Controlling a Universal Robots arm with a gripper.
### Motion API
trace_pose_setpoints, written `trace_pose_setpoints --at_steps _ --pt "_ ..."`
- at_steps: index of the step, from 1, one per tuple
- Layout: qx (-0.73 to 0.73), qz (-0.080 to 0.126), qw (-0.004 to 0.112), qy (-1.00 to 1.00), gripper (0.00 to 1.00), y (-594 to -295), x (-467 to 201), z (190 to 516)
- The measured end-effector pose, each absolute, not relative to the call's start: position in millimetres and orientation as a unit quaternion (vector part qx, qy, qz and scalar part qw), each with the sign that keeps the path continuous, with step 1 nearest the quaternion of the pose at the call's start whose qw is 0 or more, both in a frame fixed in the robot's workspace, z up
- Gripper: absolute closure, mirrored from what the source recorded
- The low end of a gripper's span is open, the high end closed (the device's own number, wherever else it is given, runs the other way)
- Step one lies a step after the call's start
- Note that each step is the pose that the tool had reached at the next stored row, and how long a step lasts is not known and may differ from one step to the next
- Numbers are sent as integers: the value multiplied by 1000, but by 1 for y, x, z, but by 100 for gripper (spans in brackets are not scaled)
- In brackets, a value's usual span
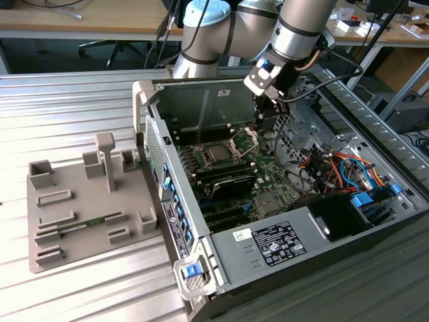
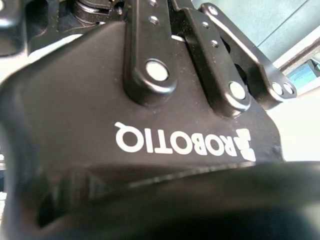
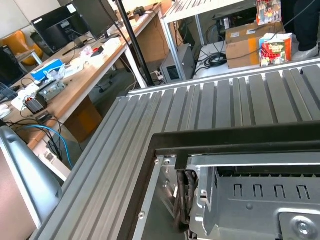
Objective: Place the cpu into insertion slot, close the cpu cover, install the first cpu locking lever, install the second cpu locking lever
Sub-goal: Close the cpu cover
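In the exterior view the cpu (image 1: 218, 155) lies flat with its silvery top up inside the insertion slot (image 1: 207, 163), on the green board within the open computer case. The cpu cover (image 1: 244, 141) stands tilted up at the slot's far side, hinged there. My gripper (image 1: 259, 123) hangs from the arm just above the raised cover's upper edge, close to it or touching it; contact cannot be made out. The gripper's black housing (image 2: 150, 100) with its linkage bars shows in the second wrist view.
Long black memory slots (image 1: 228, 180) run beside the socket. A grey white-labelled box (image 1: 268, 245) and coloured cables (image 1: 338, 168) sit nearer in the case. A grey fixture tray (image 1: 80, 201) lies at the exterior view's left. The case rim (image 3: 225, 142) meets the ribbed metal table (image 3: 150, 150).
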State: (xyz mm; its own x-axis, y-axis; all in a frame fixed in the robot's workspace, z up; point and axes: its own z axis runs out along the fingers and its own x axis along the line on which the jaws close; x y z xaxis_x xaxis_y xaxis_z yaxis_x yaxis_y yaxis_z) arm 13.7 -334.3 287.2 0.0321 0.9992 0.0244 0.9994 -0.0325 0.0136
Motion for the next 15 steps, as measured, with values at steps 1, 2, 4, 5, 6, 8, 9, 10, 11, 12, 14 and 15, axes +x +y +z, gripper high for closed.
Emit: trace_pose_setpoints --at_steps 1,2,4,5,6,8,9,10,11,12,14,15 --pt "-718 -13 4 -696 89 -334 13 287" --pt "-718 -13 4 -696 89 -334 13 286" --pt "-718 -13 4 -696 89 -334 13 284" --pt "-718 -13 4 -695 89 -334 14 282" --pt "-718 -13 3 -695 89 -334 16 281" --pt "-718 -12 2 -695 89 -334 21 278" --pt "-718 -12 2 -696 89 -334 24 277" --pt "-718 -11 2 -696 89 -334 28 275" --pt "-718 -11 1 -696 89 -334 31 274" --pt "-718 -11 1 -696 89 -334 33 273" --pt "-717 -10 0 -697 89 -334 39 269" --pt "-716 -9 -1 -698 89 -334 41 266"
